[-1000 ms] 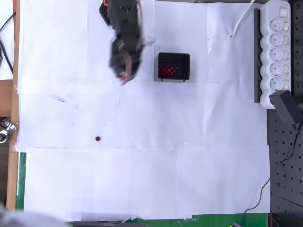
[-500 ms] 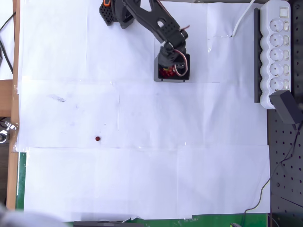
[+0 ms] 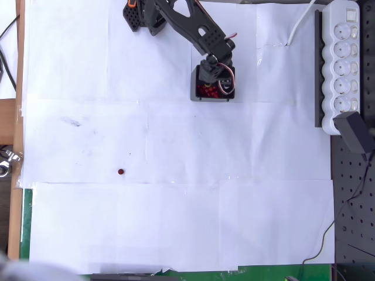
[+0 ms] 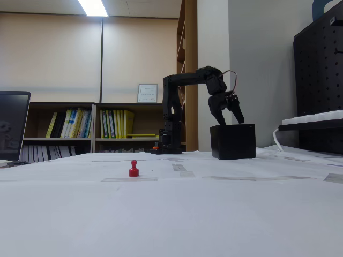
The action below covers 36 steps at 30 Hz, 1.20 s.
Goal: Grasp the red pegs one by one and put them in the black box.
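The black box (image 3: 202, 95) (image 4: 232, 142) stands on the white paper near the arm's base. Several red pegs (image 3: 206, 91) lie inside it, partly covered by the arm in the overhead view. My gripper (image 4: 229, 119) (image 3: 217, 82) hangs just above the box's opening, pointing down, its two fingers spread apart with nothing seen between them. One more red peg (image 3: 120, 172) (image 4: 133, 169) stands alone on the paper, far from the box toward the left front.
A white power strip (image 3: 343, 58) with a black adapter (image 3: 355, 132) lies along the right edge in the overhead view. A dark pegboard (image 3: 354, 216) borders the paper at the lower right. The arm's base (image 3: 137, 14) sits at the top.
The arm swung from left of the box to over it, then settled slightly further right above the opening. The lone peg on the paper has not moved.
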Tool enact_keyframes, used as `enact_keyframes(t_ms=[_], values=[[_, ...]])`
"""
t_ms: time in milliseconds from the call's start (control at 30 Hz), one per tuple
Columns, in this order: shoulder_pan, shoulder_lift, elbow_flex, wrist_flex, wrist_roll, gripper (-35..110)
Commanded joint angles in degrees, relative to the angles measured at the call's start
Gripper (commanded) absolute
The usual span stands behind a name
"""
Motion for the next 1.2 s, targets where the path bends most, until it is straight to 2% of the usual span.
enact_keyframes(t_ms=[0, 100, 267, 400, 500, 633, 1167], values=[[8.3, -12.5, 9.1, 4.1, 5.4, 18], [20.8, -16.9, -3.3, -1.7, 14.6, 18], [37.8, -11.0, -27.6, -30.4, 29.6, 18], [43.6, -1.4, -37.5, -51.4, 39.0, 18], [45.2, 6.3, -37.6, -58.5, 43.6, 18], [46.1, 15.3, -35.9, -69.9, 44.4, 18], [47.3, 44.1, -14.6, -86.3, 46.9, 18]])
